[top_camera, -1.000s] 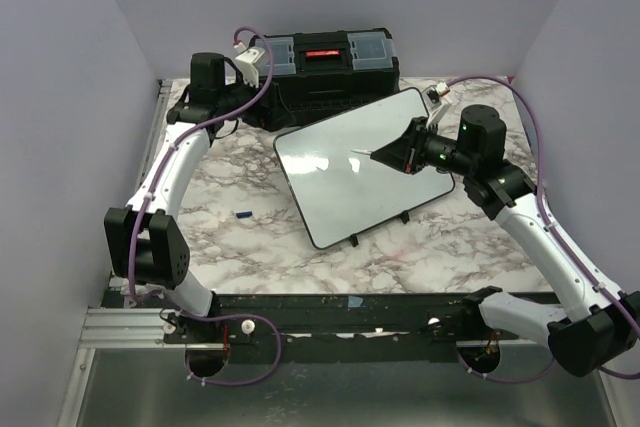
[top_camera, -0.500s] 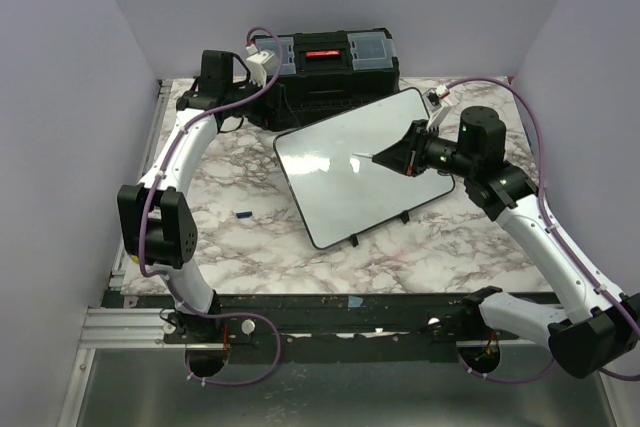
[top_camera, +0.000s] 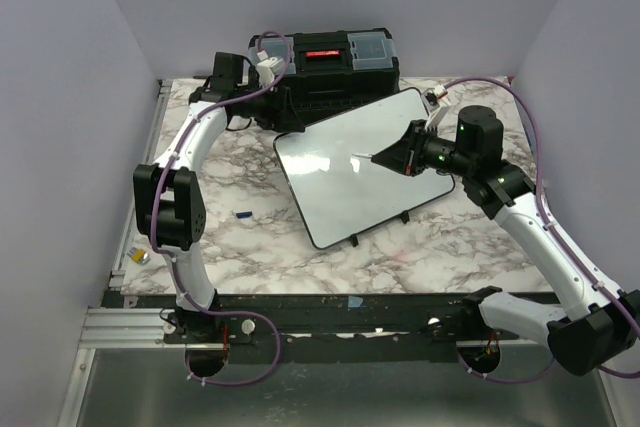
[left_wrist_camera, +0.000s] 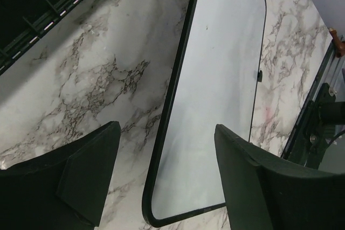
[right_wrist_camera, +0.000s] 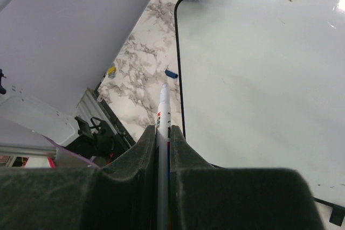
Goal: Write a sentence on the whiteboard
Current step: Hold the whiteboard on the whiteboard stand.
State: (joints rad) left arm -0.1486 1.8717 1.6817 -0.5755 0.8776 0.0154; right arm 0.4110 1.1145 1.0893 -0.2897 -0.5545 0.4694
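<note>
My left gripper (left_wrist_camera: 166, 130) has slid to the right along the front of the toolbox (top_camera: 330, 67) since a second ago, and my left elbow has swung in and up with it, baring a small yellowish thing (top_camera: 140, 256) at the counter's left edge. Its broad, matte black fingers stand well apart, a little narrower than before, with nothing between them. My right gripper (right_wrist_camera: 163, 130) has hardly shifted: it stays clamped tight on a slim white marker (right_wrist_camera: 163, 106), which juts out straight between the fingers toward the middle of the whiteboard (top_camera: 350, 187). I cannot tell whether the tip touches the surface.

The whiteboard lies askew on the counter (top_camera: 240, 177), just in front of the toolbox. It is a flat, glossy white rectangle with rounded corners and a thin black rim, and small black feet show at its near edge. The counter is white marble veined in grey and brown. The toolbox is a black, boxy case with a red strip on its lid and clear-topped compartments at each end. A small blue scrap (top_camera: 243, 213) lies on the marble left of the board
</note>
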